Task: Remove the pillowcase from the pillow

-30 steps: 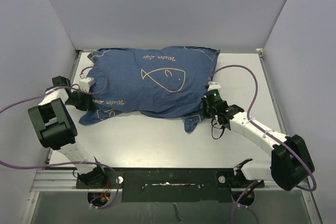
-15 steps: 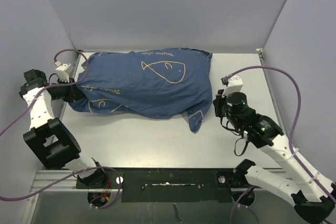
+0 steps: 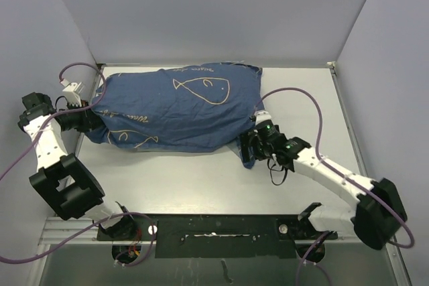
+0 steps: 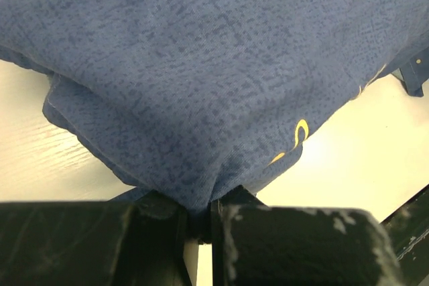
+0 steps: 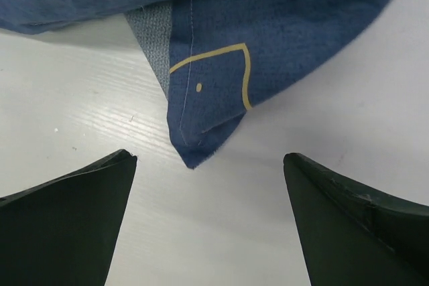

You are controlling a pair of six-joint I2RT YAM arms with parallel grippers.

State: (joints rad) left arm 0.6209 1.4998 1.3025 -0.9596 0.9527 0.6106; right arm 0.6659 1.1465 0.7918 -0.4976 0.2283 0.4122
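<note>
White table and plain grey walls made up the room. A big blue denim-like cloth pillowcase with a pale stitched fish lay plump across the back of the table, closer to the left side. The left gripper was squeezed tight on a pinch of cloth at the pillowcase's left end. The right gripper sat low over the table with its fingers spread wide, holding nothing. One pointed corner of the pillowcase lay between those fingers, touching neither, and a bit of its lighter grey inside showed.
</note>
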